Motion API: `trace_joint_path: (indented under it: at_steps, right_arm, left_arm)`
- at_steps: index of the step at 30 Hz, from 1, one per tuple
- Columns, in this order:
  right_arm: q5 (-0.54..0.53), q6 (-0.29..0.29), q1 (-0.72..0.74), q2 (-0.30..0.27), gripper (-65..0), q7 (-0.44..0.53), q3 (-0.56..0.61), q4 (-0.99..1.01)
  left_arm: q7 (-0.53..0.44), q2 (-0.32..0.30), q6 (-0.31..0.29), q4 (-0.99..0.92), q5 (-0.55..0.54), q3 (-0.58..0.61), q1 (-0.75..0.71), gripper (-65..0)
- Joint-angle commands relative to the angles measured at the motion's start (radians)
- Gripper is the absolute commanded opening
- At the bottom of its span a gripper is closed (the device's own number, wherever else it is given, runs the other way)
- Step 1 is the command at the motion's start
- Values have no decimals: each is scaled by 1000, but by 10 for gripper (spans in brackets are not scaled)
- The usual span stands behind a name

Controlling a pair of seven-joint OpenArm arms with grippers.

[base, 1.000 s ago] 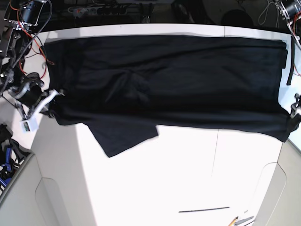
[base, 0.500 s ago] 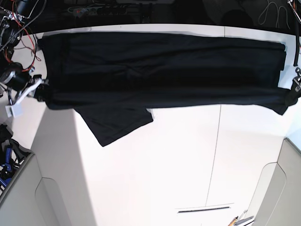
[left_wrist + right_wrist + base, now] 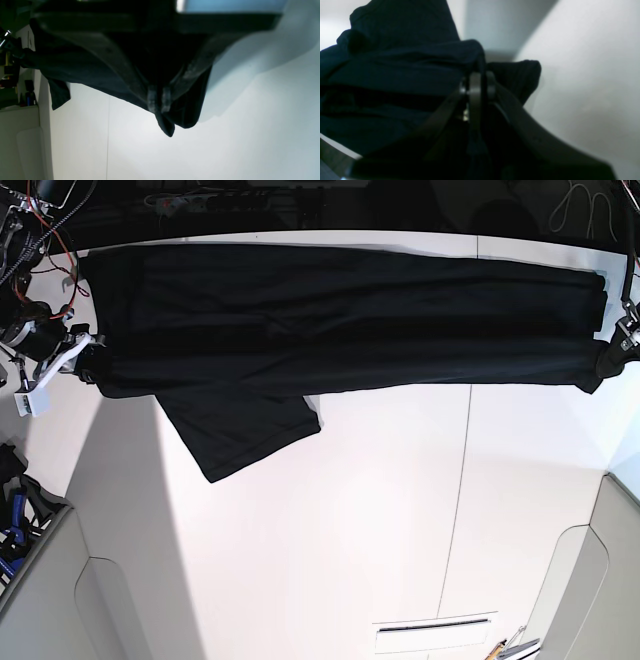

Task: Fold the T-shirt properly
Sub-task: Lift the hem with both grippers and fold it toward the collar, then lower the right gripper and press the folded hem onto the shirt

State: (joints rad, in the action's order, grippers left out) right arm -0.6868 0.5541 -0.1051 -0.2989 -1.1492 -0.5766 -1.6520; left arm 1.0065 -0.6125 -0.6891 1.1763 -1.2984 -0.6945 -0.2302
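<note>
While the black T-shirt (image 3: 350, 295) stretches between the 2 arms, its near edge is the part to manage. The left gripper (image 3: 159, 100) is clamped on the shirt's cloth near 1 end of that edge, and the right gripper (image 3: 478, 86) is pinched on it near the other. The T-shirt lies across the far part of the white surface (image 3: 400, 500), its long sides running from 1 arm to the other.

The step in hand looks like bringing the near edge over the far layers. To do it well, both grippers should travel at 1 matched pace, keep the edge lightly taut, and lower it square to the shirt's far edge before letting go. Too much pull could drag the whole shirt; too little would leave a sag. Just beyond the right gripper's fingertips a small flap of cloth sticks out, and it would want smoothing afterwards.

A dark flap, probably a sleeve, juts from the T-shirt's near side, closer to the right gripper, and may need tucking in later. On the near side of the T-shirt, the bare surface leaves wide room for the arms to back away. Beside the shirt's 2 ends, room looks tighter, with the surface's side edges close by.
</note>
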Motion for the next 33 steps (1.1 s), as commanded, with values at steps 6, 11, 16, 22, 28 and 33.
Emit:
trace_joint_path:
  at_steps: [6, 11, 16, 22, 28, 33]
  right_arm:
    - [16, -1, 8, -17, -650, -43, -8, -17]
    - [-61, 0, 8, -17, -650, -64, -8, -17]
    - [-84, 0, 8, -17, -650, -82, -8, -17]
    - [-70, 0, -11, -17, -650, -93, -8, -17]
    - [-2, 0, -26, -17, -542, -85, -8, -17]
    - [-2, 0, -25, -17, -454, -62, -8, -17]
  left_arm:
    - [-15, -27, -9, 16, -21, -9, 6, -650]
    - [-15, -27, -9, 16, -20, -9, 6, -650]
    - [-15, -27, -9, 16, -12, -9, 6, -650]
    - [-15, -27, -9, 16, -10, -9, 6, -650]
    - [-14, -27, -9, 16, -8, -9, 6, -610]
    - [-14, -27, -9, 16, -6, -9, 6, -480]
